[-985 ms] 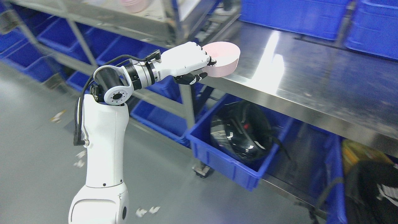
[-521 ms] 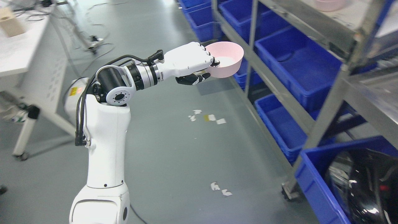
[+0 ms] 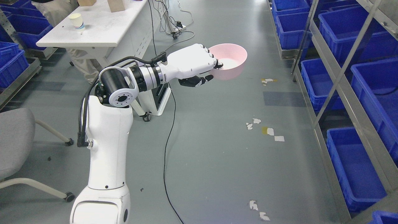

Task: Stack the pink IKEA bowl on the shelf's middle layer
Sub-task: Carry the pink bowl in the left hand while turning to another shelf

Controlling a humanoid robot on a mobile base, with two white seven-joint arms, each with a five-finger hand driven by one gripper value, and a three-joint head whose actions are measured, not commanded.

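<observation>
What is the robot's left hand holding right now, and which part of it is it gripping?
The left hand holds the pink bowl by its near rim: fingers hook over the edge into the bowl, thumb beneath the outer wall.

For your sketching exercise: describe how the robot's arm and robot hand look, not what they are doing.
The left arm has glossy white shells, a black and grey round elbow joint and a silver wrist ring. A black cable loops along its outside. The left robot hand is white with black fingertips.
</observation>
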